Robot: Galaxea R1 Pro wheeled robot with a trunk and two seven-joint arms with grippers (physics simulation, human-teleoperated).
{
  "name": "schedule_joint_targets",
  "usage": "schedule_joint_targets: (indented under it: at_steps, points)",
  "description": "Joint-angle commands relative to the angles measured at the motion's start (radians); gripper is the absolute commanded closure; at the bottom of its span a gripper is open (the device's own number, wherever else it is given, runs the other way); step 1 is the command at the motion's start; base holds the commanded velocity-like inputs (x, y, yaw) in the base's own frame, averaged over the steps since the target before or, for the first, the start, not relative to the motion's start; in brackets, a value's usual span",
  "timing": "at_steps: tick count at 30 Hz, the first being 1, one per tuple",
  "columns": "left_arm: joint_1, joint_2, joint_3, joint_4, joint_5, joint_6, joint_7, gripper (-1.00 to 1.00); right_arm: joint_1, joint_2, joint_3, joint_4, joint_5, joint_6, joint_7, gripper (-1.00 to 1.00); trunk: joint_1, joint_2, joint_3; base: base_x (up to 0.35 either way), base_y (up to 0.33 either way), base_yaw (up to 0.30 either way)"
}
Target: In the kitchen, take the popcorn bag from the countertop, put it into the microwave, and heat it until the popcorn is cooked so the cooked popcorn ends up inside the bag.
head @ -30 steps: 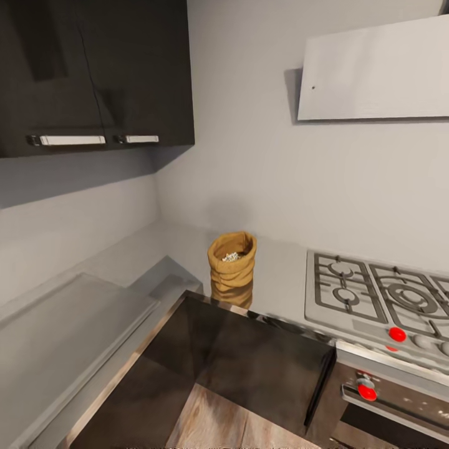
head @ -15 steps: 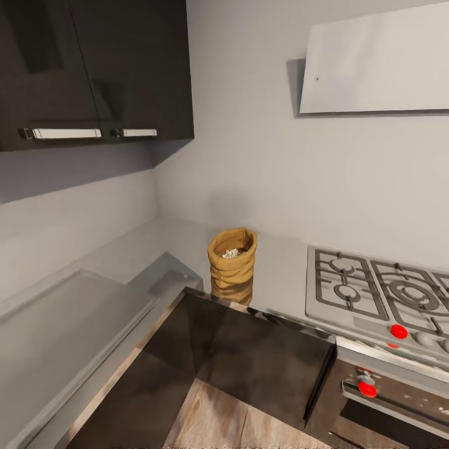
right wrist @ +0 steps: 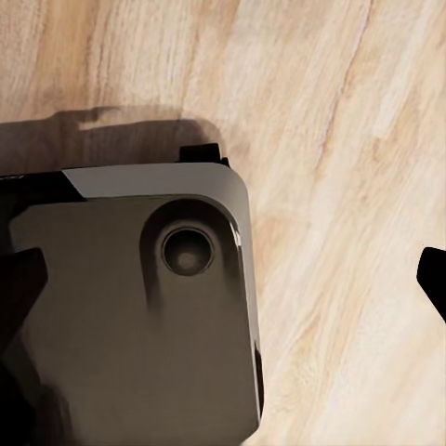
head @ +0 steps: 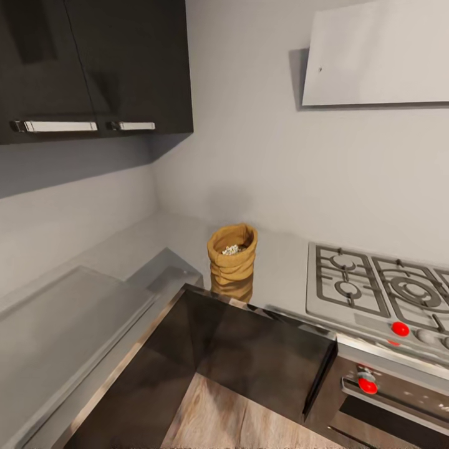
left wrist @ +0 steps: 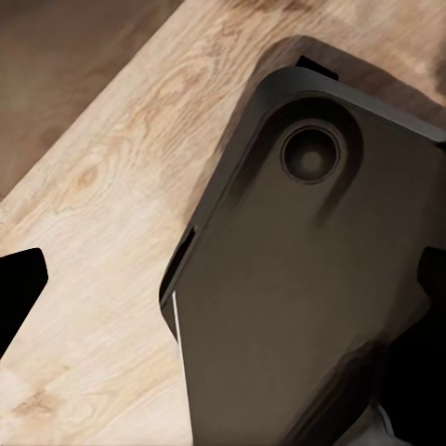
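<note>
The popcorn bag, a small tan sack with a rolled rim, stands upright on the grey countertop near the inner corner, left of the hob. Whitish popcorn shows in its open mouth. The microwave is out of view. In the left wrist view my left gripper hangs over wooden floor, its dark fingertips far apart at the picture's edges, nothing between them. My right gripper is likewise open over the floor, with a fingertip showing at each side edge.
A steel gas hob with red knobs and an oven front sit right of the bag. A range hood and dark upper cabinets hang above. Dark lower cabinet fronts border wooden floor. My dark base lies under both grippers.
The whole head picture has shifted upward a little, so the camera has moved. The bag stands in the same spot on the countertop.
</note>
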Motion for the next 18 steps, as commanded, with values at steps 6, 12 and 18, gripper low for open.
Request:
schedule_joint_targets:
  at_steps: [6, 12, 18]
  points:
    - [0.0, 0.0, 0.002, -0.001, 0.002, -0.002, 0.003, -1.0, -0.001, 0.0, -0.009, 0.003, 0.009, -0.006, -0.001, -1.0, 0.0, -0.001, -0.011, 0.0, 0.0, 0.0]
    - [0.0, 0.0, 0.002, -0.001, 0.002, -0.003, 0.003, -1.0, -0.001, 0.0, -0.009, 0.003, 0.009, -0.006, -0.001, -1.0, 0.0, -0.001, -0.02, 0.0, 0.0, 0.0]
    - [0.0, -0.002, 0.002, -0.001, 0.002, -0.003, 0.003, -1.0, -0.001, 0.0, -0.009, 0.003, 0.009, -0.007, -0.001, -1.0, 0.0, -0.001, -0.03, 0.0, 0.0, 0.0]
